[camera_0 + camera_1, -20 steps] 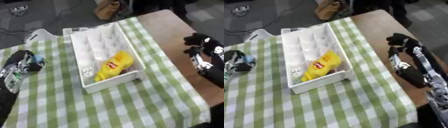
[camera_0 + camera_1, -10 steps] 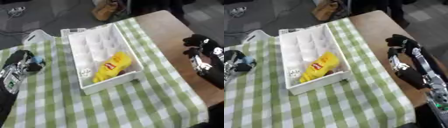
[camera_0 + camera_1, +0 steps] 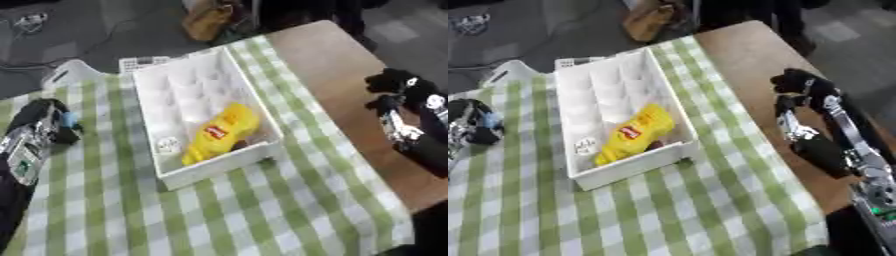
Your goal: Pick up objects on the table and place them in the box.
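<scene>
A white box (image 3: 219, 167) with moulded hollows sits on the green checked cloth (image 3: 262, 210). Inside it lie a yellow squeeze bottle (image 3: 223, 132) with a red label, a small white round thing (image 3: 168, 145) and a dark bit (image 3: 242, 145) by the front wall. At the left edge, apart from the box, my left hand (image 3: 39, 125) is curled with a small blue thing (image 3: 68, 120) showing at its fingers. My right hand (image 3: 802, 85) hovers over the bare wood to the right of the box, black fingers curled, nothing in it.
Bare brown tabletop (image 3: 324, 60) runs along the right of the cloth. A white wire-like basket (image 3: 74, 75) lies beyond the box's far left corner. A brown bag (image 3: 206, 20) and cables lie on the floor past the table's far edge.
</scene>
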{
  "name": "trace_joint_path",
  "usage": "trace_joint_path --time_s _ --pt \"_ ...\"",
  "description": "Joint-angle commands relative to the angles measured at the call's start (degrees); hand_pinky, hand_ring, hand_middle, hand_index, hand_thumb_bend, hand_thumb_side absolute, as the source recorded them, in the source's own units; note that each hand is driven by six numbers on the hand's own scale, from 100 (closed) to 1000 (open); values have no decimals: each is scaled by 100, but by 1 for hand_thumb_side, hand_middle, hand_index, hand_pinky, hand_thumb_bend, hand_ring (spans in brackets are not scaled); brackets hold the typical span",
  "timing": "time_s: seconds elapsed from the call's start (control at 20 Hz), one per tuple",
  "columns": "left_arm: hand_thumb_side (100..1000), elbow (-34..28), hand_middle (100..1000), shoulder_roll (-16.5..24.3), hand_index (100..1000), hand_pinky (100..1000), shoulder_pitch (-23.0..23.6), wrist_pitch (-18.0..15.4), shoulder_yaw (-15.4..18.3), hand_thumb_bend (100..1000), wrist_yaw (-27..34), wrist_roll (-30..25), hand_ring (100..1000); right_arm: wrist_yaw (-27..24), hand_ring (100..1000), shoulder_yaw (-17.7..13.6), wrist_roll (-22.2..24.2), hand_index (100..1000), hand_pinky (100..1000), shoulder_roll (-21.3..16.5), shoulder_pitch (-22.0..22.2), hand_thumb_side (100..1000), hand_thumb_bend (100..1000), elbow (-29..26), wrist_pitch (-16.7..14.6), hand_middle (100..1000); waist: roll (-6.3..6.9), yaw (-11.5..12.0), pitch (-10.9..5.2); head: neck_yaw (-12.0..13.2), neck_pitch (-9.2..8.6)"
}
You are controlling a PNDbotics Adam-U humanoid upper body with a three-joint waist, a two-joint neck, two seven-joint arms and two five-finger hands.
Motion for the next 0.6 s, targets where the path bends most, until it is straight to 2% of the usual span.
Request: trace_joint_path --time_s 0.05,0.25,0.6 --pt "100 -234 447 187 539 702 -135 5 -3 161 28 -21 680 -4 827 -38 -9 935 711 -94 -40 591 100 -126 -6 788 5 11 -109 -14 -10" --pt "100 -458 441 251 536 705 -206 -43 -49 141 80 -51 680 -19 827 -40 -9 935 711 -98 -24 588 100 -119 -3 788 -19 33 -180 -21 12" --pt "100 -1346 438 199 536 708 -295 -390 -353 129 285 -364 681 -61 828 -36 0 935 711 -112 -3 580 100 -112 -4 788 -103 103 -319 -51 48"
